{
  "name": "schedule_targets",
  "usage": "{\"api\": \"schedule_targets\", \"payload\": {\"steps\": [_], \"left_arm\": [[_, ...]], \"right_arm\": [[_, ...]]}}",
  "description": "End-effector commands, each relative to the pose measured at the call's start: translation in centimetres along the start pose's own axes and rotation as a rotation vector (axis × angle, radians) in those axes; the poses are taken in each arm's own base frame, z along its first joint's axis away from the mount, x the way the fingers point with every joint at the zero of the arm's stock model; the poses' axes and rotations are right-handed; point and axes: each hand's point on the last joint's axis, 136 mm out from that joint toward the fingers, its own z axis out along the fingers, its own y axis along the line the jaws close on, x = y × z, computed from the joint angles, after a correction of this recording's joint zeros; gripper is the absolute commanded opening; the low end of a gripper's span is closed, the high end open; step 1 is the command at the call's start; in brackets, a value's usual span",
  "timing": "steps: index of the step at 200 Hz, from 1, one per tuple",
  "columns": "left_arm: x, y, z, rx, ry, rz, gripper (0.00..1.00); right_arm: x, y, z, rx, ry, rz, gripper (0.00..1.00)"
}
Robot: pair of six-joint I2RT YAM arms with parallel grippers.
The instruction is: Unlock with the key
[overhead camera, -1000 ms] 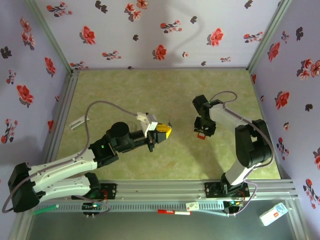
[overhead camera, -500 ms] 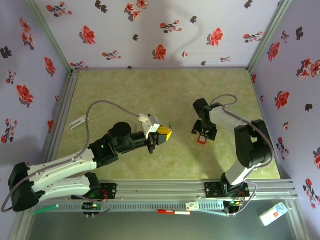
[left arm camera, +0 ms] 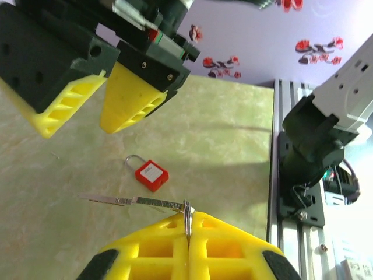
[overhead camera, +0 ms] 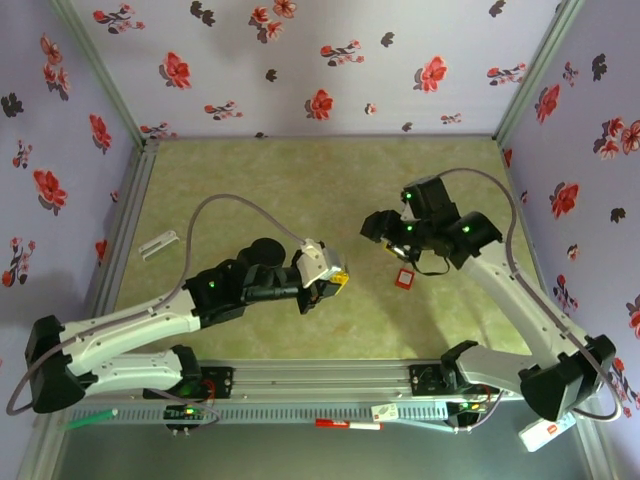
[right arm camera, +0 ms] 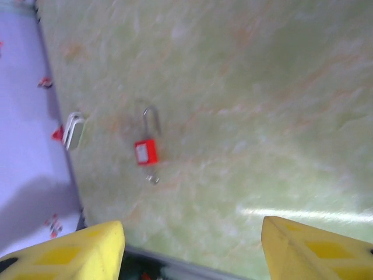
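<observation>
1. Table [overhead camera: 250, 180]: pale green marbled top, closed in by lilac walls [overhead camera: 300, 60] printed with red flowers. An aluminium rail [overhead camera: 330, 378] runs along the near edge.

2. Left arm [overhead camera: 150, 320]: white and black, reaching from the near left corner toward the middle of the table.

3. Right arm [overhead camera: 510, 290]: white and black, rising from the near right and bending back toward the centre.

4. Right pincer [overhead camera: 378, 230]: held above the table right of centre. Its yellow fingers [right arm camera: 64, 251] are spread wide with nothing between them. The left wrist view shows the same pincer [left arm camera: 78, 128] from in front, its fingers apart.

5. Left pincer [overhead camera: 338, 277]: held near the table's middle and pointing toward the right pincer. Its yellow fingers [left arm camera: 151, 251] are pressed together, pinching the key at their seam.

6. White clip-like object [overhead camera: 158, 243]: lying near the left wall, well apart from both arms.

7. Red padlock [overhead camera: 404, 278]: lying flat on the table, touched by neither pincer. It is nearer the front edge than the right pincer. A thin wire shackle and a pale label show on it. A small metal bit [right arm camera: 153, 179] lies just beside its base, too blurred to identify.

8. Key [left arm camera: 134, 201]: a thin metal blade sticking out sideways from the left pincer's closed tips, held in the air above the table near the padlock. Its head is hidden between the fingers.
</observation>
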Motion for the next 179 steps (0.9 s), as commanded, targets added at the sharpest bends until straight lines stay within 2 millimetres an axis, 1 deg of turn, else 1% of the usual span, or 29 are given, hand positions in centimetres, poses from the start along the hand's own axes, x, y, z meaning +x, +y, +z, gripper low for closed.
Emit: {"api": "schedule_targets", "payload": {"steps": [1,10,19,41,75,92,115,164,179], "left_arm": [[-0.4,-0.7,0.0,0.032,0.022,0.067,0.0],[-0.3,-0.8,0.2,0.035,0.03,0.072,0.0],[-0.2,-0.9,0.3,0.038,0.033,0.076,0.0],[0.0,-1.0,0.4,0.042,0.043,0.086,0.0],[0.3,-1.1,0.6,0.043,0.057,0.104,0.0],[0.2,-1.2,0.7,0.044,0.059,0.11,0.0],[0.3,-1.3,0.7,0.047,0.066,0.116,0.0],[0.4,-1.3,0.7,0.047,0.071,0.123,0.0],[0.6,-1.3,0.7,0.046,0.077,0.124,0.0]], "right_arm": [[1.4,2.6,-0.3,-0.103,0.035,0.051,0.62],[1.9,3.0,-0.3,-0.117,0.043,0.049,0.62],[2.3,3.1,-0.1,-0.113,0.05,0.053,0.61],[3.2,3.6,0.8,-0.157,0.08,0.085,0.59],[4.3,3.9,1.9,-0.166,0.127,0.1,0.57],[4.7,3.6,2.4,-0.158,0.144,0.113,0.56],[4.9,3.2,3.0,-0.153,0.151,0.129,0.51],[5.2,2.1,3.4,-0.108,0.154,0.133,0.35],[5.2,2.1,3.5,-0.107,0.153,0.139,0.26]]}}
